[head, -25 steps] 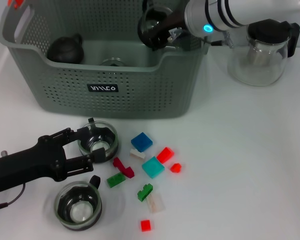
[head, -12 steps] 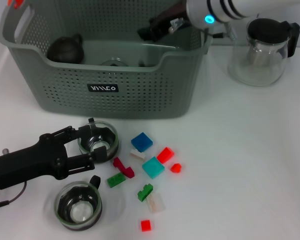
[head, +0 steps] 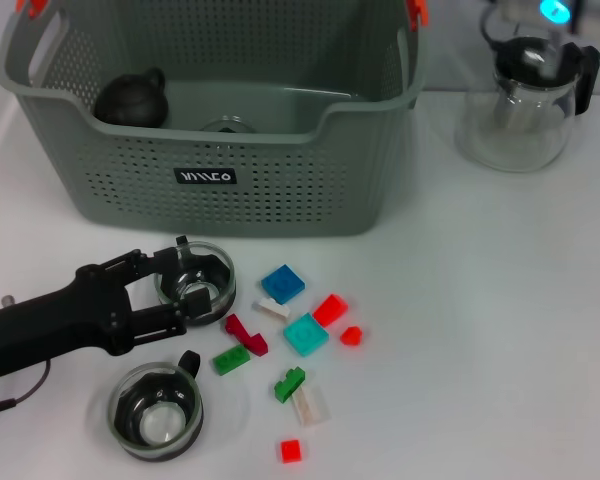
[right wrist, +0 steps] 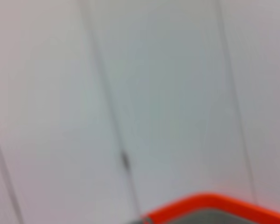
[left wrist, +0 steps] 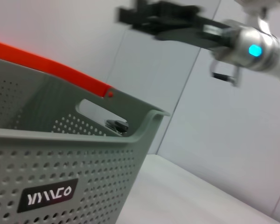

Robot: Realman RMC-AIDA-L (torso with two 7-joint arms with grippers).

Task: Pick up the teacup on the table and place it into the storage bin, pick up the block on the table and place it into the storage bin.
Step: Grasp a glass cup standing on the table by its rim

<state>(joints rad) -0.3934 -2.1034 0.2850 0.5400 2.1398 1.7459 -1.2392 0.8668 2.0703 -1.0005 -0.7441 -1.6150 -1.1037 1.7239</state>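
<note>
A glass teacup (head: 208, 272) with a dark rim stands on the white table in front of the storage bin (head: 280, 180). My left gripper (head: 187, 281) is open, one black finger on each side of the teacup; I cannot tell whether they touch it. A second glass teacup (head: 157, 411) stands nearer, just below that arm. Several small blocks lie to the right, among them a blue one (head: 283, 283), a teal one (head: 306, 334) and a red one (head: 330, 309). In the left wrist view my right gripper (left wrist: 130, 17) hangs high above the bin's rim (left wrist: 130, 105).
Inside the bin lie a dark round pot (head: 130, 98) and a glass piece (head: 225, 125). A glass pitcher (head: 515, 120) with a black lid stands at the back right. Green (head: 290, 383), dark red (head: 247, 335) and small red (head: 291, 451) blocks lie nearer the front.
My right arm has lifted out of the bin and swung up to the back right, leaving the head view. The left gripper has barely shifted at the teacup.
</note>
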